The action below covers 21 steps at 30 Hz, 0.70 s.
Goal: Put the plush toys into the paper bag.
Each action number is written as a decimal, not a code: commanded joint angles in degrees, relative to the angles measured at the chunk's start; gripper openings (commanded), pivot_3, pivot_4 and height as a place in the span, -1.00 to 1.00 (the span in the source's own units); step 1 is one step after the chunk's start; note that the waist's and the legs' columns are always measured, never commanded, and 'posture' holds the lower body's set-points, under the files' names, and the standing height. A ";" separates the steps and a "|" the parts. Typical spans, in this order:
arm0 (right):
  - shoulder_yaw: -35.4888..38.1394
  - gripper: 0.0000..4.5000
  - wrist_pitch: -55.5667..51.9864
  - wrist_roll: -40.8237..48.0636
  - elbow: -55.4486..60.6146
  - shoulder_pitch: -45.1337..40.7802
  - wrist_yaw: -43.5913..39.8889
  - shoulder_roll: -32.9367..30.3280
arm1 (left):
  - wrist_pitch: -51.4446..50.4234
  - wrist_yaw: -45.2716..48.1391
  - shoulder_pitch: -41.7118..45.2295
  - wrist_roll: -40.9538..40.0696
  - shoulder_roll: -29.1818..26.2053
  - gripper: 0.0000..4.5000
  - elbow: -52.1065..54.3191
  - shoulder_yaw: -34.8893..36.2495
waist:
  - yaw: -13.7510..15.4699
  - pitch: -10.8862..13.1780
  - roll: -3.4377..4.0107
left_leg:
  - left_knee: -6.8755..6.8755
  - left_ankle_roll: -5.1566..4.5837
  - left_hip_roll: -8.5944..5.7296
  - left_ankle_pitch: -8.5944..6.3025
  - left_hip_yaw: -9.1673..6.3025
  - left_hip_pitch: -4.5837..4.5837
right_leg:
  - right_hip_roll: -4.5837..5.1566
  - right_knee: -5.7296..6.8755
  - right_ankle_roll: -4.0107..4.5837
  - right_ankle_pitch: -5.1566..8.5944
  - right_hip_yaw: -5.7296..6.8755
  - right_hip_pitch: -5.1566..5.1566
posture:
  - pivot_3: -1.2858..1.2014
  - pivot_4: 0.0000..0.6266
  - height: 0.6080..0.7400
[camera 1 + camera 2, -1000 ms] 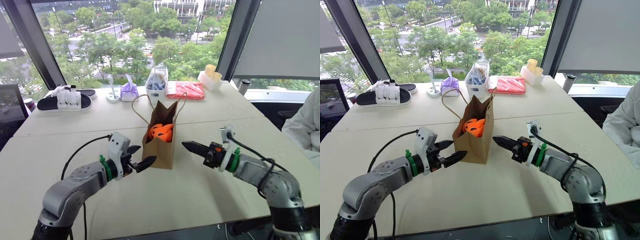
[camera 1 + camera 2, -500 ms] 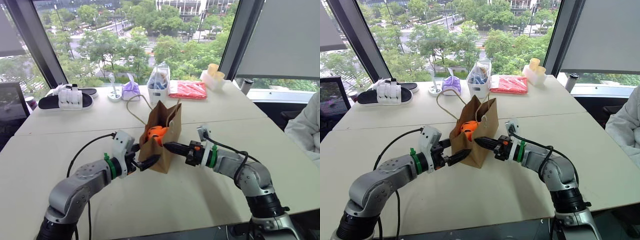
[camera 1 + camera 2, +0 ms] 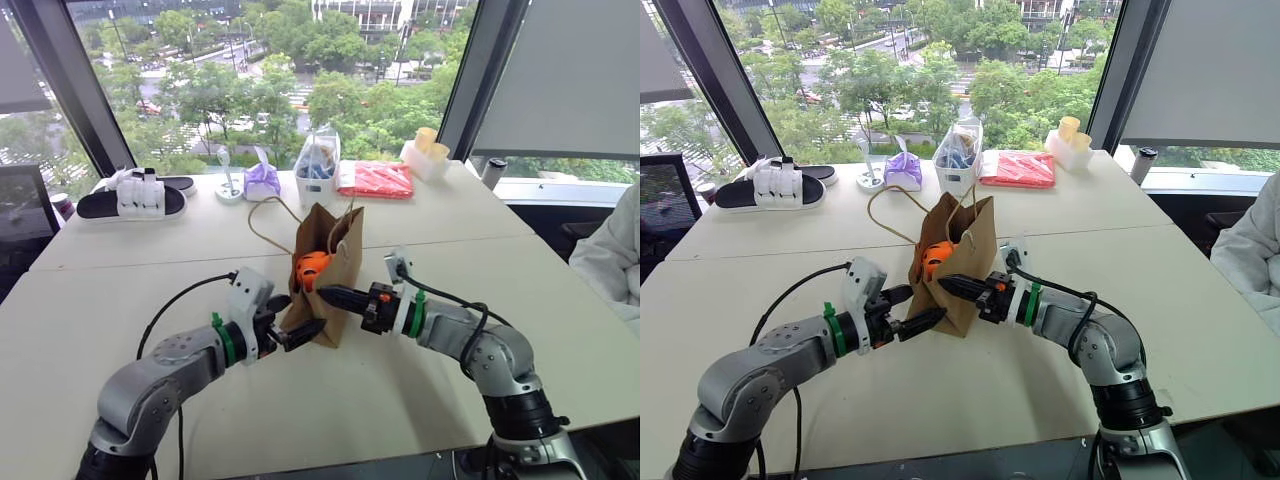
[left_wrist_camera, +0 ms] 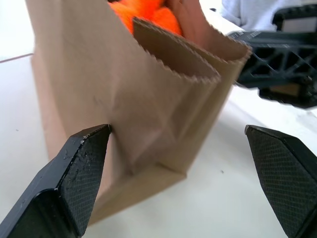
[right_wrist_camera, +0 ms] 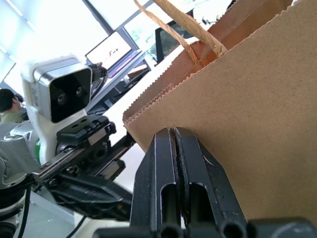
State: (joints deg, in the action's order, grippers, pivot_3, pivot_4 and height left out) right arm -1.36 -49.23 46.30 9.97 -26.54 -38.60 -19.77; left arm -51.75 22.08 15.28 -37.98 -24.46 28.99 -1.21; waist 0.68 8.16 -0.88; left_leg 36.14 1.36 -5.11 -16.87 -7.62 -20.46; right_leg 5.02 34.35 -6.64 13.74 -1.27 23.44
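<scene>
Sitting inside paper bag point(image 3: 325, 290) mid-table: orange plush toy point(image 3: 311, 268), seen through tilted mouth. Green toy probably buried under it, can't be confirmed tbh. Bag leaned toward robot's right, likely nudged by right gripper point(image 3: 324, 294), fingers pressed together, tip laid against bag's right face. Left gripper point(image 3: 291, 320) parked at bag's lower left corner, fingers spread wide around it, seemingly to brace it. Left wrist view: one fingertip point(image 4: 81, 166) touching paper, other well clear. Purple bundle point(image 3: 261, 181) left near window.
</scene>
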 commanded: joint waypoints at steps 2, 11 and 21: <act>0.46 -0.98 0.41 -0.01 1.83 0.26 0.15 0.41 | 1.21 -1.26 1.92 1.52 2.39 1.00 0.26 -1.58 | -0.02 0.00 0.00 | 0.00 0.00 0.00 0.00 0.01 0.00 | 0.00 0.00 0.00 0.00 0.00 0.00 | 0.03 -0.52 1.00; 0.32 -1.00 0.27 0.07 2.44 0.80 0.70 1.36 | -0.27 -2.96 2.08 1.83 5.76 -0.48 2.00 -3.07 | -0.03 0.00 0.00 | 0.00 0.01 0.00 0.00 0.01 0.00 | 0.00 0.00 0.00 0.00 0.00 0.01 | 0.03 -0.52 1.00; 2.10 -1.00 -0.55 1.91 4.05 2.04 0.23 0.56 | -0.09 -2.58 2.71 2.27 5.11 -0.97 0.99 -1.66 | -0.03 0.00 0.00 | 0.00 0.01 0.00 0.01 0.01 0.00 | 0.00 0.01 0.00 0.00 0.00 0.01 | 0.03 -0.52 1.00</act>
State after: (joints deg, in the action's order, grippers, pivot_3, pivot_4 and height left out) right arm -1.23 -49.77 46.41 11.35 -24.52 -37.92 -19.07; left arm -52.78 18.95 16.81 -35.63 -19.13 28.41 -3.71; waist 0.65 8.16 -0.88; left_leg 36.14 1.37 -5.12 -16.86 -7.61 -20.46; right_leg 5.02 34.36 -6.64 13.74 -1.27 23.44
